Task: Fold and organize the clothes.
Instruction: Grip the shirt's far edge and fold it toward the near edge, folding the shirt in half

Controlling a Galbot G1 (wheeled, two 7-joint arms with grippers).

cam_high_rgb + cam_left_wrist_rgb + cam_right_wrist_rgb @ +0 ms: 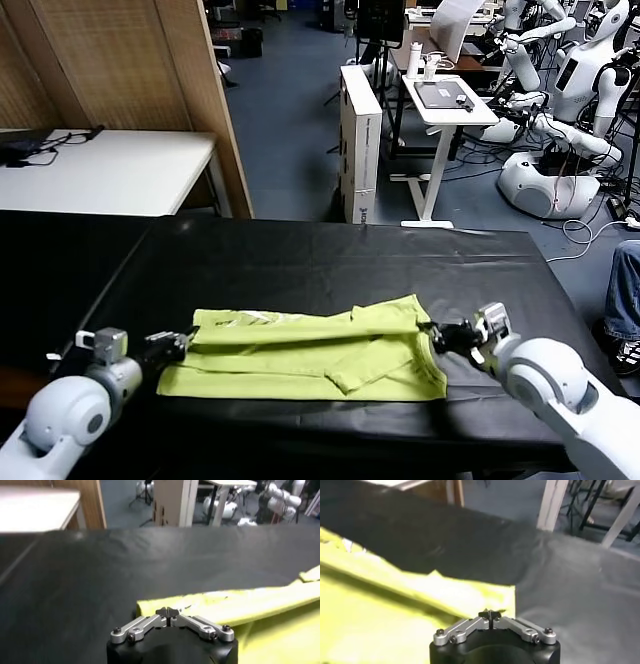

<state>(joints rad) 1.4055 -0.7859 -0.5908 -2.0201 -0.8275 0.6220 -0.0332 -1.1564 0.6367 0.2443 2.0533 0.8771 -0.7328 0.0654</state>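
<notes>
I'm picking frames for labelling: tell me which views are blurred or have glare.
Head view: sharp, even light, faint sheen on the black table. Left wrist view: soft throughout, shirt edge smeared. Right wrist view: shirt blurred, table cloth shows grey glare; end effector crisp.

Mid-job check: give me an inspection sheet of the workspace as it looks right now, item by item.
Surface: black-covered table, slightly wrinkled.
Job's things: lime T-shirt lying partly folded along its length near the table's front edge, one sleeve folded across it, a small white print near its left end.
Clutter: nothing seen on the black table.
Grippers: left gripper shut at the shirt's left end; right gripper shut at its right end; each pinches cloth.
Cables: leads on the white side table; cables on the floor at far right.
Surroundings: wooden partition, white desk, other robots, a seated person's leg at the right edge.
</notes>
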